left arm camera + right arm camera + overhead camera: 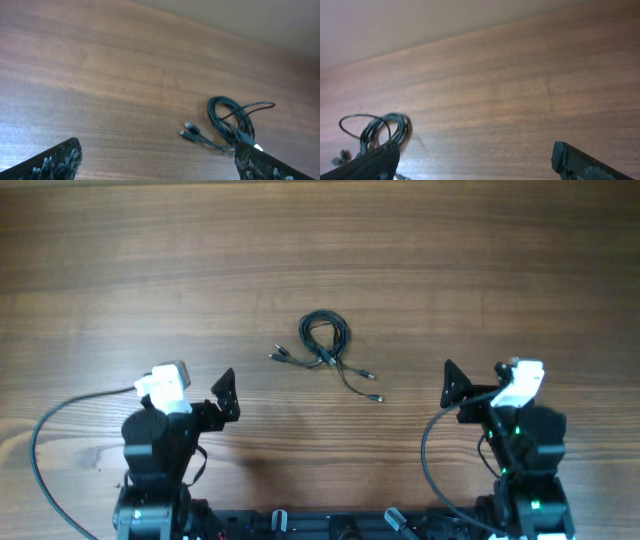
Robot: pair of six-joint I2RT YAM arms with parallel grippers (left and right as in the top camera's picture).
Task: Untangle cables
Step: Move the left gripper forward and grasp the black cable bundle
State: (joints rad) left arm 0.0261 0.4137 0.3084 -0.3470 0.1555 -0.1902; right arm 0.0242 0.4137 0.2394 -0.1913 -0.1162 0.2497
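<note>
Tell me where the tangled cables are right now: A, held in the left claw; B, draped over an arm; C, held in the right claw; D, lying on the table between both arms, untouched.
D: the cables lie coiled on the wooden table, while the left claw and the right claw stand open, well apart from them.

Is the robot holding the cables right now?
No, the cables lie on the table, away from the left fingers and the right fingers.
</note>
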